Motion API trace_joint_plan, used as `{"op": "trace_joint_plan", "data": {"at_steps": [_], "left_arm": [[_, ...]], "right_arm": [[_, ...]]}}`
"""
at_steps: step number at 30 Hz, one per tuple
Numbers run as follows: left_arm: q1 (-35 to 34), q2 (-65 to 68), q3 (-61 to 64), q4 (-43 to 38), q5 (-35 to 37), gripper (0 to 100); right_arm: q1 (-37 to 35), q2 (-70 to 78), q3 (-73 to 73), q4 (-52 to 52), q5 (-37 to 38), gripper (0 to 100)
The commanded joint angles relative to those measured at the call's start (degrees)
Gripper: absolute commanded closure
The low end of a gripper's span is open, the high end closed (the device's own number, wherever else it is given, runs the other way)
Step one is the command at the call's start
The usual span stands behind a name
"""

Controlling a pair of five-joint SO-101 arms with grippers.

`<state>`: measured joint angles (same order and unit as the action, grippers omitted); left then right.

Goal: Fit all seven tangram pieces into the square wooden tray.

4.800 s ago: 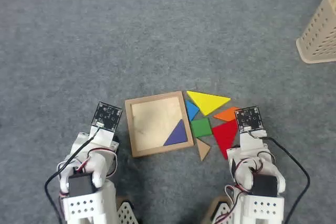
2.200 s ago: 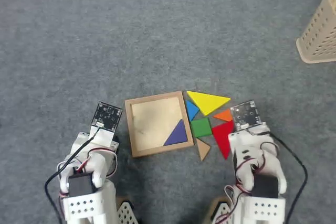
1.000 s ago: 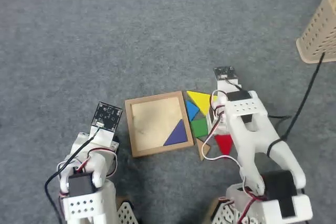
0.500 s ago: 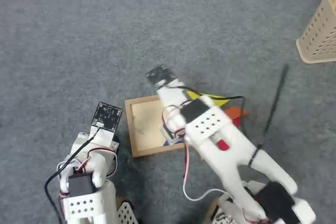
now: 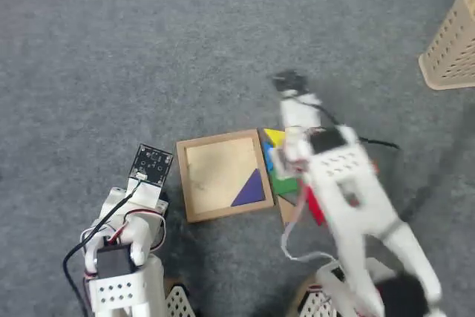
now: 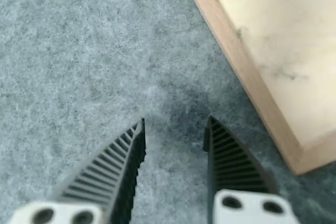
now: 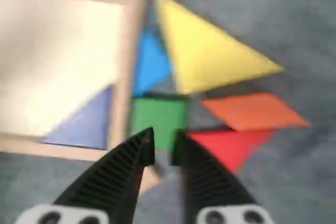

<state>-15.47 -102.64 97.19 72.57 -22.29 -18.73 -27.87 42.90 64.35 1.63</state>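
The square wooden tray [image 5: 182, 183] lies on grey carpet with a purple triangle [image 5: 251, 189] in its near right corner. Loose pieces lie to its right: yellow triangle [image 7: 205, 56], blue triangle [image 7: 151, 64], green square [image 7: 157, 114], orange piece [image 7: 252, 111], red triangle [image 7: 228, 148] and a tan triangle [image 5: 286, 209]. My right gripper [image 7: 163, 148] hovers above the green square, its fingers nearly together and holding nothing. In the high view that arm [image 5: 297, 120] covers most of the loose pieces. My left gripper [image 6: 174, 129] stands open over bare carpet beside the tray's rim [image 6: 231, 51].
A beige perforated basket [image 5: 453, 42] stands at the far right edge. Grey carpet stretches wide behind and left of the tray. The two arm bases sit at the near edge.
The right arm rose from its rest, swung left over the tray, then back right over the loose pieces. The left arm and the pieces have stayed put.
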Motion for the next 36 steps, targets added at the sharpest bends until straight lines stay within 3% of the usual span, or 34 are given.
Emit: {"op": "trace_joint_plan", "data": {"at_steps": [1,9,17,20,26,29,32,36], "left_arm": [[-0.09,-0.53,-0.48,0.18,0.44,82],[-0.18,-0.53,-0.48,0.18,0.44,82],[-1.23,-0.53,-0.48,0.18,0.44,82],[-8.7,-0.53,-0.48,0.18,0.44,82],[-35.96,-0.53,-0.48,0.26,0.44,82],[-45.89,-0.62,-0.48,0.26,0.44,82],[-51.52,-0.62,-0.48,0.26,0.44,82],[-53.54,-0.7,-0.48,0.35,0.44,82]], "right_arm": [[5.23,-13.93,8.53,0.75,7.74,97.9],[19.21,-35.38,31.82,-1.89,18.2,97.8],[20.35,-49.89,43.69,-3.12,22.95,97.8],[20.53,-54.81,47.03,-1.63,23.12,97.8],[20.53,-63.08,49.49,1.36,23.12,97.8],[20.62,-64.75,50.11,1.98,23.03,97.8],[20.62,-65.45,50.37,2.24,23.03,97.8],[20.62,-65.45,50.37,2.33,22.95,97.8]]}}
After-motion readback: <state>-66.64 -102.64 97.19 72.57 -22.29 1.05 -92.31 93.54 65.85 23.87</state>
